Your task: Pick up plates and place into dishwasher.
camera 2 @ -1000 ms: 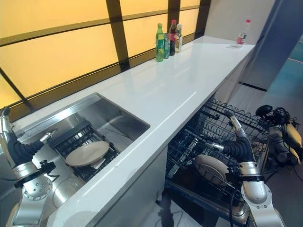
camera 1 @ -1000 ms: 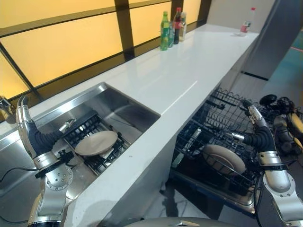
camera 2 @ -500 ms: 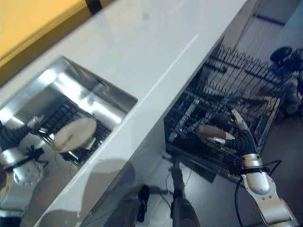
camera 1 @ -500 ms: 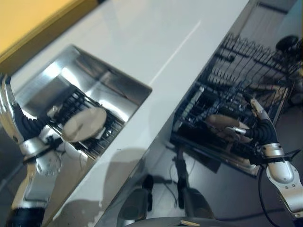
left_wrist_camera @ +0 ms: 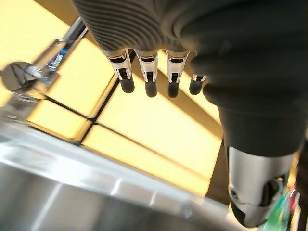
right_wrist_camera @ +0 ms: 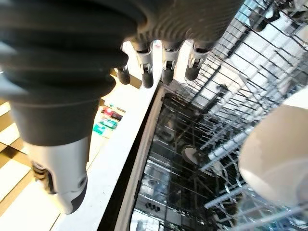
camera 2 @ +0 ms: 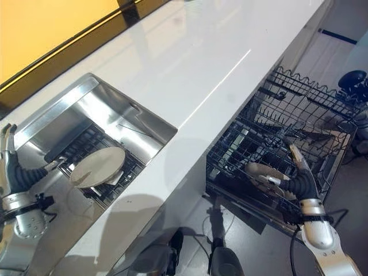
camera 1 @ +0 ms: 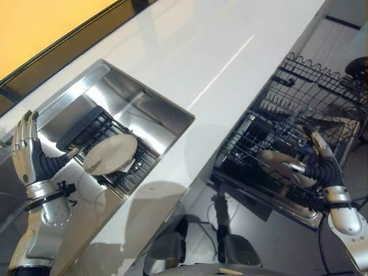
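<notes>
A beige plate (camera 1: pixel 111 154) lies flat on the black wire rack (camera 1: pixel 133 172) in the steel sink (camera 1: pixel 152 112), which is set into the white worktop (camera 1: pixel 195 52). The left hand (camera 1: pixel 26 152) is raised upright at the sink's near left end, apart from this plate, its fingers (left_wrist_camera: pixel 148 79) straight and spread a little, holding nothing. In the left wrist view the tap (left_wrist_camera: pixel 41 57) stands past the fingertips, before the yellow window panes (left_wrist_camera: pixel 144 125).

To the right, below the worktop's edge, the dishwasher rack (camera 2: pixel 287 132) is pulled out. A second plate (camera 2: pixel 265 175) leans among its wires near the front. The right hand (camera 1: pixel 323 162) hovers just beside that plate, on its right, fingers (right_wrist_camera: pixel 163 65) stretched out straight and thumb apart; it seems not to touch the plate, though the wires make this hard to judge. In the right wrist view the plate's pale rim (right_wrist_camera: pixel 276 154) shows close by the hand, above the dark wire tines.
</notes>
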Controlling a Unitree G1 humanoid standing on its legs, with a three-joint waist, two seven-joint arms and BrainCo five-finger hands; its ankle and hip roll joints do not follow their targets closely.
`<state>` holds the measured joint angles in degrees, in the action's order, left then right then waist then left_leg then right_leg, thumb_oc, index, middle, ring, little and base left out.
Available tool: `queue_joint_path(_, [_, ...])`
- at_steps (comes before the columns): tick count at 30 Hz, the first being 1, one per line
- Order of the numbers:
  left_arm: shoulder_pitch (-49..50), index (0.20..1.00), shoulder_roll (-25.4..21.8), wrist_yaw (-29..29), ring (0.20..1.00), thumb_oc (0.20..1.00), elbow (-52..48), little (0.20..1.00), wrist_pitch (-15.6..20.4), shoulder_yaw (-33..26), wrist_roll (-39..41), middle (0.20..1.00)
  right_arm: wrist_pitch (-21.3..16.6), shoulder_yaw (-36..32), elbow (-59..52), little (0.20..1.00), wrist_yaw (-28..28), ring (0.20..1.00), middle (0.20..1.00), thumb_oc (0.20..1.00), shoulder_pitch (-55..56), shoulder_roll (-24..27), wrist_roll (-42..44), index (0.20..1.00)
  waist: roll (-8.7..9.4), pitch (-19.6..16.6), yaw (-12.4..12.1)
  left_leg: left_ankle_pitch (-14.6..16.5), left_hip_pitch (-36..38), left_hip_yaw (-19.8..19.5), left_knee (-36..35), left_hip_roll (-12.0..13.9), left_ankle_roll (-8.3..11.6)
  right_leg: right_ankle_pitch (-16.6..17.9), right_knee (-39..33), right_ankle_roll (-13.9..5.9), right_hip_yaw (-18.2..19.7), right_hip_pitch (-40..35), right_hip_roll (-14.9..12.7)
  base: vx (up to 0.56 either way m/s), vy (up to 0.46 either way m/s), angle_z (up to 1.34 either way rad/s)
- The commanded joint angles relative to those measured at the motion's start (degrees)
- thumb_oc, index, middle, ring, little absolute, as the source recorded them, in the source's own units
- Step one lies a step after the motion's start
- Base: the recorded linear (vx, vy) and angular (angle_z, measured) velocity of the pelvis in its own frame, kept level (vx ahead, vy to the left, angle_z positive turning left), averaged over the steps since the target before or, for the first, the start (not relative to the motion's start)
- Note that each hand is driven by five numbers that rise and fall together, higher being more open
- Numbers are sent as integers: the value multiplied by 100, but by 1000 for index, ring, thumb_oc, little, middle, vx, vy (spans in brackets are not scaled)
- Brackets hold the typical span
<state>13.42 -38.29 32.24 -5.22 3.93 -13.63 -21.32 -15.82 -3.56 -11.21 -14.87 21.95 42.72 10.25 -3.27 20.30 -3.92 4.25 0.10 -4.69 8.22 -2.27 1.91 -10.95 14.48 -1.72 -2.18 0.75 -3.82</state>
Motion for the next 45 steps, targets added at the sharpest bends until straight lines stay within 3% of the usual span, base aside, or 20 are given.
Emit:
queue_joint_path(1, [522,1000,-491,-1143,1000,1000,-514,1000,170,-505,498,1000,-1,-171,-463,1000,122,1000,1000,1000,223,131,235,1000,114,-768,-108,-490,-530,-120,264,-198,432,619,-590,-704,-183,-287,-177,56,-14,18])
queue_joint_path(7, [1062,1000,-833,-2596,1000,1000,-827,1000,229,-984,729,1000,94,-390,-490,1000,276,1000,1000,1000,378,157,354,1000,-52,-723,-171,-593,-405,-162,200,-129,463,617,-498,-678,-287,-348,-128,25,15,11])
queue_joint_path(12, [1285,1000,-960,-3147,1000,1000,-935,1000,248,-824,1001,1000,122,-566,-535,1000,383,1000,1000,1000,551,342,466,1000,-164,-620,-96,-669,-343,-157,126,-142,457,622,-361,-661,-256,-276,-84,10,75,6])
queue_joint_path(20, [858,1000,-911,-2708,1000,1000,-442,1000,219,88,887,1000,-5,-495,-398,1000,238,1000,1000,1000,561,538,414,1000,-135,-419,86,-652,-496,-111,218,-218,387,704,-54,-695,-104,226,-33,-14,40,-4])
queue_joint_path(25, [153,1000,-1121,-1690,1000,1000,81,1000,14,808,725,1000,-83,4,-272,1000,-241,1000,1000,1000,142,685,309,1000,-4,-83,181,-639,-804,-69,319,-231,300,802,116,-756,-1,665,-15,-123,-17,-8])
queue_joint_path(28, [-297,1000,-1245,-911,1000,1000,389,1000,-124,1072,551,1000,-124,346,-206,1000,-537,1000,1000,1000,-119,677,188,1000,79,53,207,-620,-961,-34,372,-243,247,836,198,-804,53,874,-23,-79,-18,-11])
queue_joint_path(31, [-752,1000,-1365,-490,1000,1000,594,1000,-199,1218,484,1000,-150,651,-142,1000,-813,1000,1000,1000,-371,639,80,1000,149,130,201,-593,-1148,3,446,-264,207,863,236,-848,91,1050,-59,-89,-13,-6])
queue_joint_path(40, [-1583,1000,-1646,-253,1000,1000,884,1000,-370,1513,-157,1000,-38,1259,-111,1000,-1448,1000,1000,1000,-946,442,-282,1000,226,285,151,-568,-1580,64,482,-304,138,938,102,-947,195,1359,-112,-87,-7,-1])
queue_joint_path(45, [-1905,1000,-1774,-771,1000,1000,1169,1000,-397,1787,-367,1000,-57,1435,-46,1000,-1615,1000,1000,1000,-1206,329,-468,1000,272,364,147,-532,-1835,124,512,-258,123,964,-29,-1008,245,1501,-122,-99,-17,-7])
